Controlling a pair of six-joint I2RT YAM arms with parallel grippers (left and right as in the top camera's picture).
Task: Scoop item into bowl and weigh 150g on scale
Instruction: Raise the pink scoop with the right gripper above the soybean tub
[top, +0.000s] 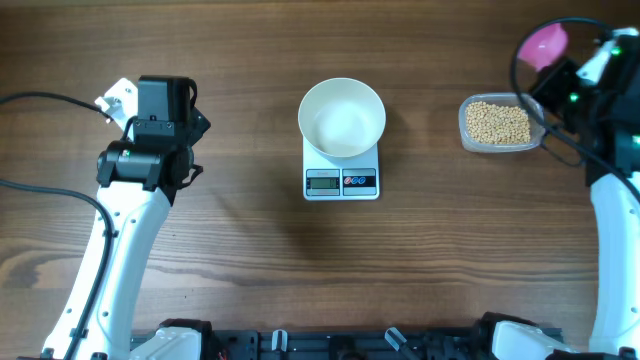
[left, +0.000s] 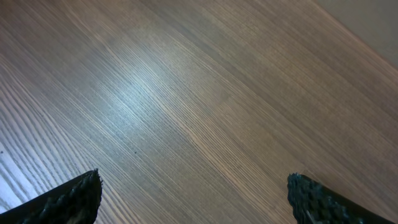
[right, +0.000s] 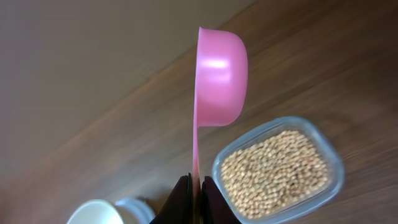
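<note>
The white bowl (top: 342, 117) stands empty on the small white scale (top: 341, 181) at the table's middle; both show in part in the right wrist view, the bowl (right: 99, 213) at the lower left. The item, beige beans (top: 499, 122), fills a clear plastic tub (top: 468, 130) at the right; the beans (right: 273, 172) lie just left of my right gripper (right: 195, 186). That gripper is shut on the thin handle of a pink scoop (right: 219, 78), held on edge above the table beside the tub. My left gripper (left: 193, 193) hangs open over bare wood, far left of the scale.
The left arm (top: 150, 130) stands over the table's left part, with a black cable running off the left edge. The right arm (top: 600, 100) and its cables crowd the far right corner, close to the tub. The pink scoop (top: 545, 43) shows at the top right.
</note>
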